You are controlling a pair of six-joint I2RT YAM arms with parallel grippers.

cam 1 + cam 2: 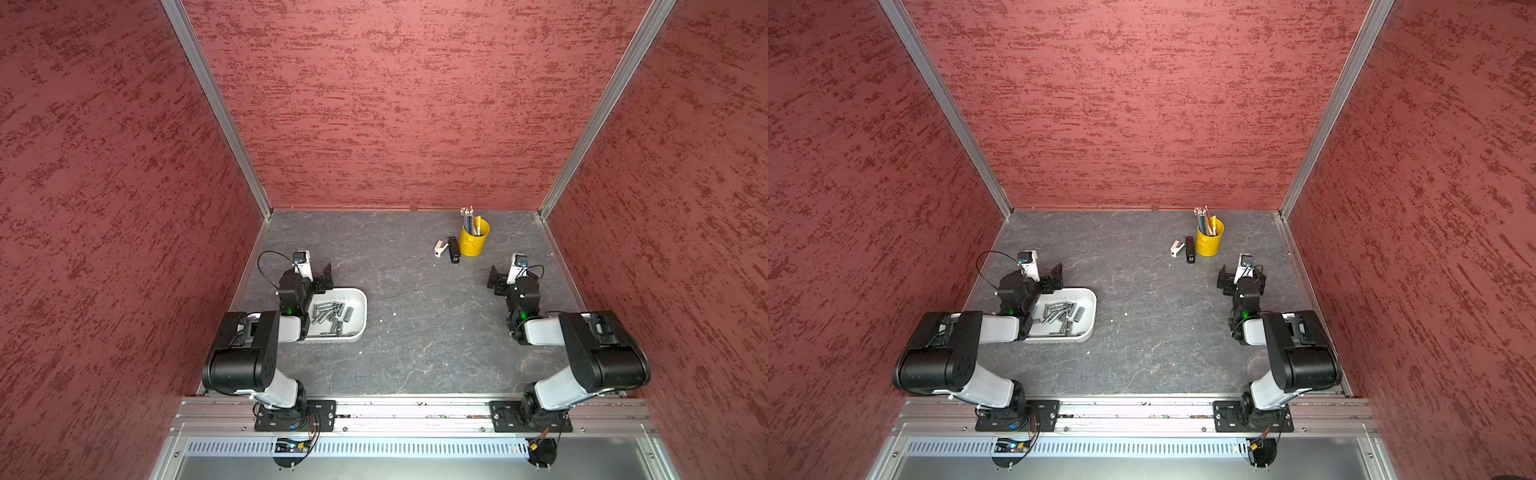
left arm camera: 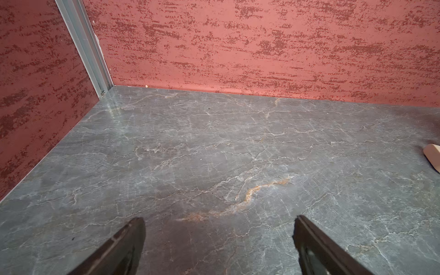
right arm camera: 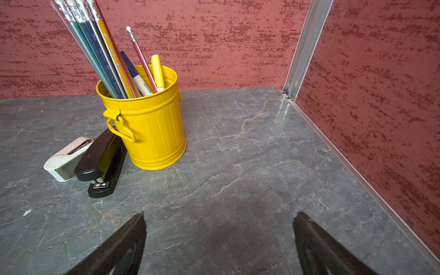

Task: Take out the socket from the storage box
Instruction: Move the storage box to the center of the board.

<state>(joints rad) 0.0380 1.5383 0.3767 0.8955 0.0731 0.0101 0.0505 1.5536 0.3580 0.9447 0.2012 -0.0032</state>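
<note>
The left gripper (image 1: 328,276) (image 1: 1057,275) has its jaws spread wide with nothing between them. In the left wrist view the gripper (image 2: 219,221) frames only the bare grey marbled tabletop (image 2: 214,147) between its two dark fingers (image 2: 128,242). In both top views it sits just past the far rim of the storage box (image 1: 364,311) (image 1: 1094,311), pointing away from the box towards the back wall (image 1: 395,104). The left arm's wrist hangs over the box's left end and hides that part.

The storage box is a shallow white tub on the left half of the table, close to the left arm's base. A loose heap of grey metal sockets (image 1: 332,316) (image 1: 1061,316) lies inside it, crossing one another at odd angles. How many there are cannot be told.

The right gripper (image 1: 494,282) (image 1: 1224,280) (image 3: 219,219) is likewise wide apart and empty, over bare table on the right side, well apart from the box. Ahead of it stands a yellow pencil bucket (image 1: 473,243) (image 1: 1209,243) (image 3: 154,133), upright and filled with pencils (image 3: 102,47) and markers. A black stapler (image 1: 454,250) (image 1: 1190,250) (image 3: 102,162) lies just beside the bucket, its rear end touching the bucket's side under the handle. A small white stapler (image 1: 440,248) (image 1: 1177,248) (image 3: 66,159) lies against the black one's other side.
</note>
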